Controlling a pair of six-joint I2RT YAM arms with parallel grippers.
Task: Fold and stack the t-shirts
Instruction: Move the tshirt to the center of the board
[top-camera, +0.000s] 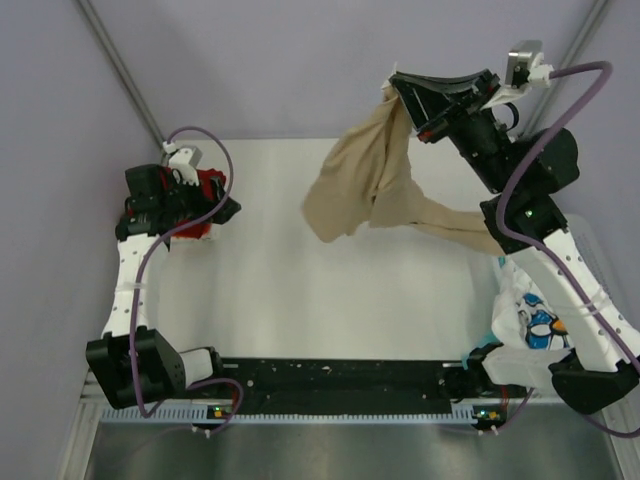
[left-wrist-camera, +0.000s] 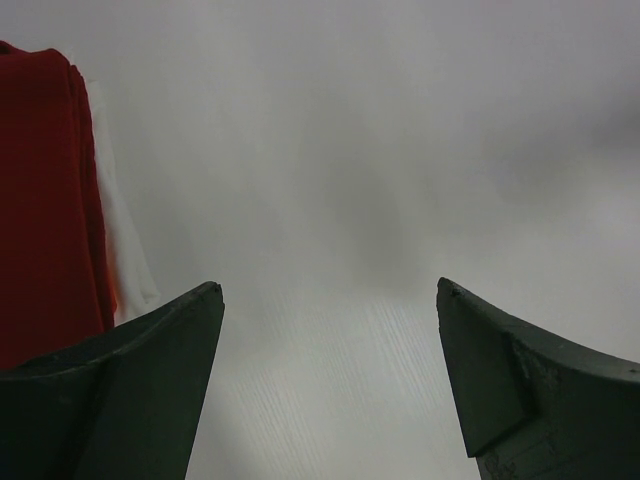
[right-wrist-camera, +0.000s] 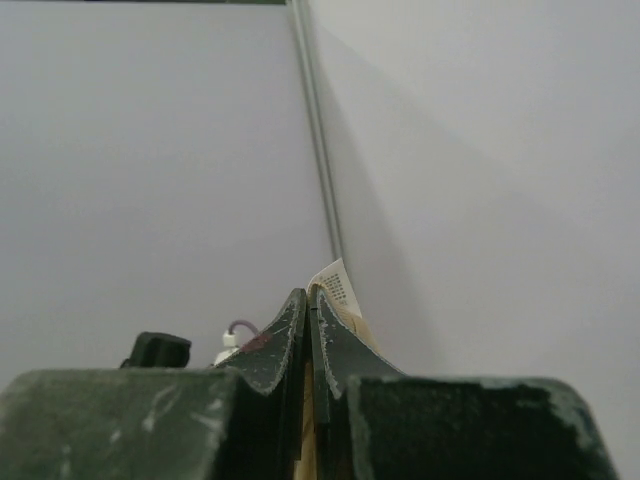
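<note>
My right gripper (top-camera: 393, 92) is raised high at the back right and shut on the tan t-shirt (top-camera: 365, 175), which hangs from it down to the table, one end trailing under the right arm. In the right wrist view the gripper (right-wrist-camera: 310, 298) pinches tan cloth and a white label (right-wrist-camera: 335, 284). A red t-shirt (top-camera: 208, 205) lies folded at the table's left, partly under my left gripper (top-camera: 228, 210), which is open and empty. In the left wrist view the left gripper (left-wrist-camera: 330, 290) hovers over bare table with the red shirt (left-wrist-camera: 45, 200) at the left edge. White/teal printed shirts (top-camera: 528, 325) are heaped at the right.
The white table (top-camera: 300, 300) has grey walls behind and at both sides. A black rail (top-camera: 330, 378) runs along the near edge between the arm bases. A purple cable (top-camera: 205, 135) loops above the left wrist.
</note>
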